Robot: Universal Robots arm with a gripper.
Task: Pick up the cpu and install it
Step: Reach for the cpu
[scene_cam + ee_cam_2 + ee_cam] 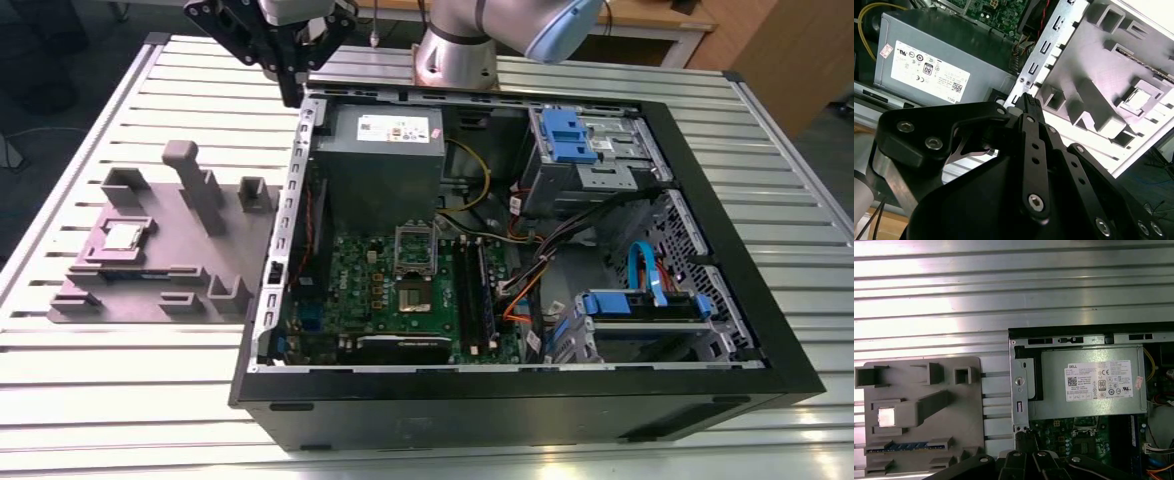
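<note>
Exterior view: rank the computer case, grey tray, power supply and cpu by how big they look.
1. computer case
2. grey tray
3. power supply
4. cpu, by far the smallest

I see the cpu point(124, 236): a small silvery square with a pale rim, lying flat in its pocket on the grey tray point(180, 245), at the exterior view's left of the case point(534, 405).
</note>
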